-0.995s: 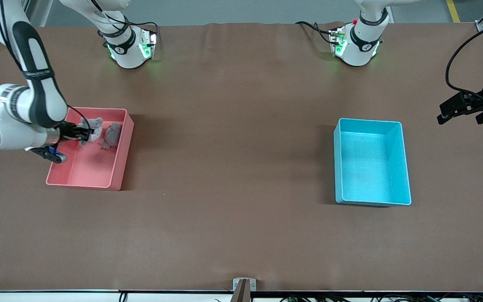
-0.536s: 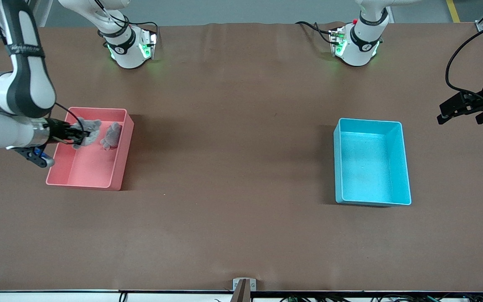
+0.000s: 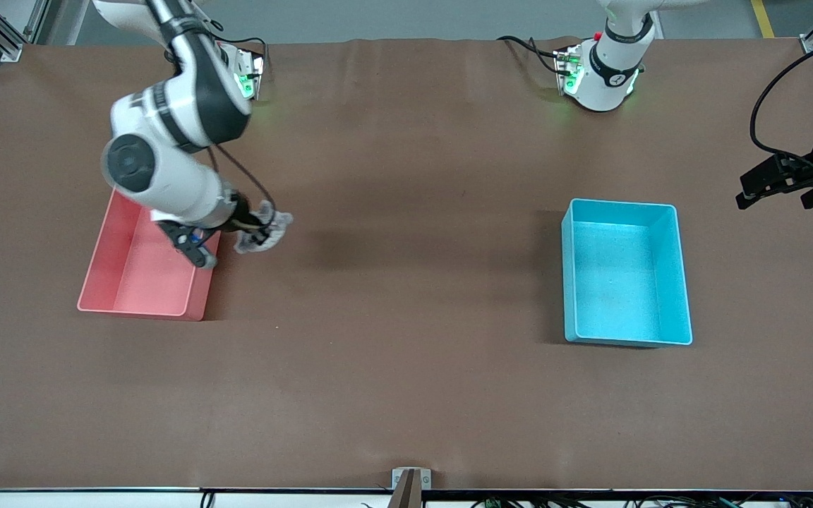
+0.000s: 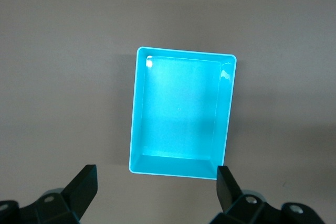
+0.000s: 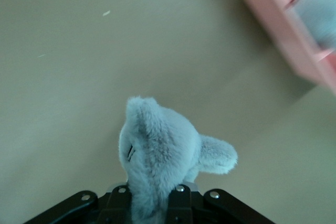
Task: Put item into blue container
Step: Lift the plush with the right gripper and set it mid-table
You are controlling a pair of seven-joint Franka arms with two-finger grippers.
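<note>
**Grey plush toy held over the table beside the pink bin**

A grey plush toy (image 3: 265, 231) is being gripped by the closed right gripper (image 3: 255, 229), over bare table beside the pink bin (image 3: 106, 233). The blue container (image 3: 682, 282) is lying toward the left arm's end, where the left gripper (image 3: 777, 185) is being held wide open and empty, waiting.

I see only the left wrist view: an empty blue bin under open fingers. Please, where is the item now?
Observer: The right gripper holds a grey plush toy in the air, over the bare table beside the pink bin.
Operator: Is the grip firm?
Observer: In the right wrist view the fingers are shut on the toy's lower part; its head and one ear stick out.
Operator: Is something left in the pink bin?
Observer: Yes, that view shows a second grey plush inside it.
Operator: And my left gripper?
Observer: The left gripper waits open at the left arm's end of the table, near the blue bin.
</note>
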